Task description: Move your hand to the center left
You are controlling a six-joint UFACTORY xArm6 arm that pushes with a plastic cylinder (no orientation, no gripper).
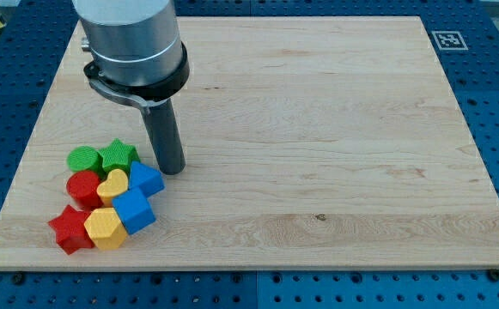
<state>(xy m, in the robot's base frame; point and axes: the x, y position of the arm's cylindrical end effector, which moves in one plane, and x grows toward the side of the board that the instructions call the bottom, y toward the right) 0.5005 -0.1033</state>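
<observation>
eight blocks in one bunch, just left of and below my tip [172, 171]. two green: a round one [82, 158] and a star [118, 156]. two red: a round one [83, 187] and a star [70, 229]. two yellow: a heart [112, 184] and a six-sided one [105, 227]. two blue: a small one [146, 179] and a bigger cube [134, 210]. eight in all.

The setting is a robotics lab bench. A pale rectangular wooden board [318, 129] lies on a blue perforated metal table [498, 103] with a regular hole grid. A black-and-white square fiducial marker [447, 39] sits just outside the board's top-right corner.
</observation>
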